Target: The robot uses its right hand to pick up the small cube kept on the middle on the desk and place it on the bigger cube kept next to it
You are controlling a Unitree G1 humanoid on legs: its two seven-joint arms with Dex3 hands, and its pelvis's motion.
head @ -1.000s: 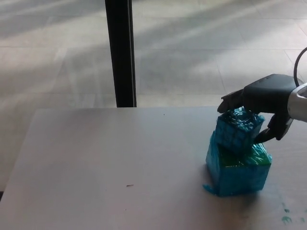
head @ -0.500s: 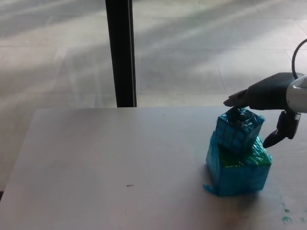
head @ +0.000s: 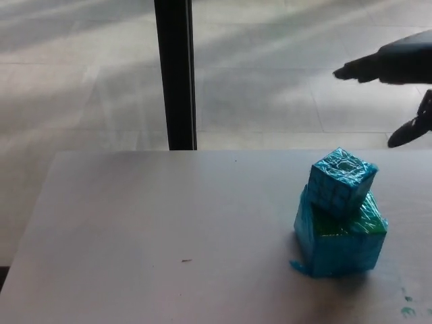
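Small cube (head: 341,181), wrapped in shiny blue film with a grid pattern, seated on top of the bigger cube (head: 341,237), tilted and turned so one corner points toward 12 o'clock. Touching the bigger cube's top face, overhanging slightly toward 11 o'clock. Both stacked at about 4 o'clock on the desk (head: 169,229), near its right side.

Bigger cube wrapped in the same blue film, with green showing through on the upper face at 3 o'clock of the small cube. A loose flap of film at its lower corner, toward 7 o'clock, lying flat on the desk.

Right hand (head: 398,74) up at 1 o'clock of the stack, well apart from both cubes, over the tiled floor (head: 270,74) beyond the desk's far edge. Open and empty: fingers (head: 358,69) stretched out toward 9 o'clock, thumb (head: 408,131) hanging separately below, wide gap between. Partly cut off by the picture's right edge.

Left hand out of sight.

Black upright post (head: 175,74) behind the desk's far edge at 12 o'clock. Small dark speck (head: 185,260) on the desk at 9 o'clock of the stack, well apart from it. Green smudges (head: 407,307) on the desk at 4 o'clock of the stack
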